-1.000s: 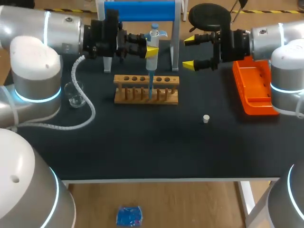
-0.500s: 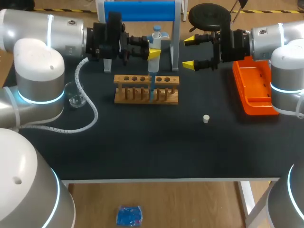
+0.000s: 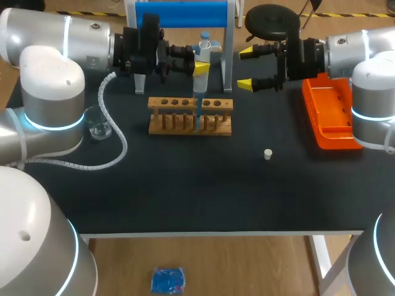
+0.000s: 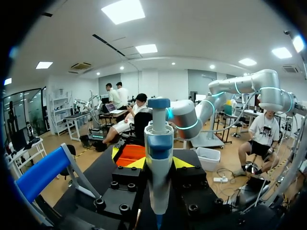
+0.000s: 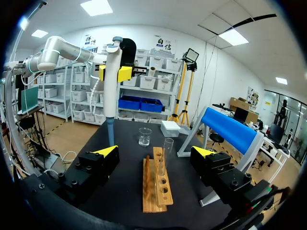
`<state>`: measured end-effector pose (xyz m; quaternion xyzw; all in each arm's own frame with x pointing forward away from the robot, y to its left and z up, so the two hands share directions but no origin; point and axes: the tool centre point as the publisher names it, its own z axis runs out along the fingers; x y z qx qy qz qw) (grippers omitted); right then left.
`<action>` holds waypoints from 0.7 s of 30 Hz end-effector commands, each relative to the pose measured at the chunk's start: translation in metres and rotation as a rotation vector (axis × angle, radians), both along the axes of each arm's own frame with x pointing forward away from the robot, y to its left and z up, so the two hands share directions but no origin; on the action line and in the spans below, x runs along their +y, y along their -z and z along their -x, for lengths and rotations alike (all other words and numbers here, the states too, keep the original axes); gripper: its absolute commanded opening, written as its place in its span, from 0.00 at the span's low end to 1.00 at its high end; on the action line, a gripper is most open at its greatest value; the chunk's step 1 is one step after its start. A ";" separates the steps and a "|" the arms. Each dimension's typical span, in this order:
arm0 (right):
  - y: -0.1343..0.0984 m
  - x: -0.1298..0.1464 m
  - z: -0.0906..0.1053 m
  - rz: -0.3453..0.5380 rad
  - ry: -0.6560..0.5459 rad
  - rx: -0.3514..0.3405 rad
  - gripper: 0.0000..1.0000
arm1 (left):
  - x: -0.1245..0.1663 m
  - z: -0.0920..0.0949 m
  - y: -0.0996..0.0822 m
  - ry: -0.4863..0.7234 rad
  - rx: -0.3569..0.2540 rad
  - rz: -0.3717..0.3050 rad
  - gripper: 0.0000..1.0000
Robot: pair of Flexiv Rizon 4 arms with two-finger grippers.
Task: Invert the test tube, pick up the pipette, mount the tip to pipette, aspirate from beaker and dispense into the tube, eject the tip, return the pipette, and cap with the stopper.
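Pipette (image 3: 202, 46) stands upright above the wooden rack (image 3: 166, 129), its blue tip pointing down at the rack. The fingers of the left gripper (image 3: 197, 66) are clamped on its body from both sides. A glass test tube (image 5: 167, 152) stands in the rack. The right gripper (image 3: 245, 68) hovers near the pipette, fingers spread and holding nothing. On the counter (image 3: 185, 185), a beaker (image 3: 99, 122) stands left of the rack, a white stopper (image 3: 268, 154) right of it, and an orange tray (image 3: 330, 117) farther right.
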<state>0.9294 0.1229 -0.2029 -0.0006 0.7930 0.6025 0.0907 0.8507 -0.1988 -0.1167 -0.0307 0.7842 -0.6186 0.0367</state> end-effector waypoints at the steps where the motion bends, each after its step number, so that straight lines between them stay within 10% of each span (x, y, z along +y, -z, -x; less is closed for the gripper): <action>1: -0.018 -0.015 0.022 -0.017 0.005 -0.015 1.00 | 0.000 -0.001 0.000 0.004 0.000 -0.001 0.00; 10: -0.038 -0.011 0.080 -0.148 -0.041 0.072 1.00 | 0.000 -0.001 0.000 0.004 0.000 -0.001 0.00; 21: -0.031 0.057 0.110 -0.241 -0.128 0.123 1.00 | 0.000 -0.001 0.000 0.004 0.000 -0.001 0.00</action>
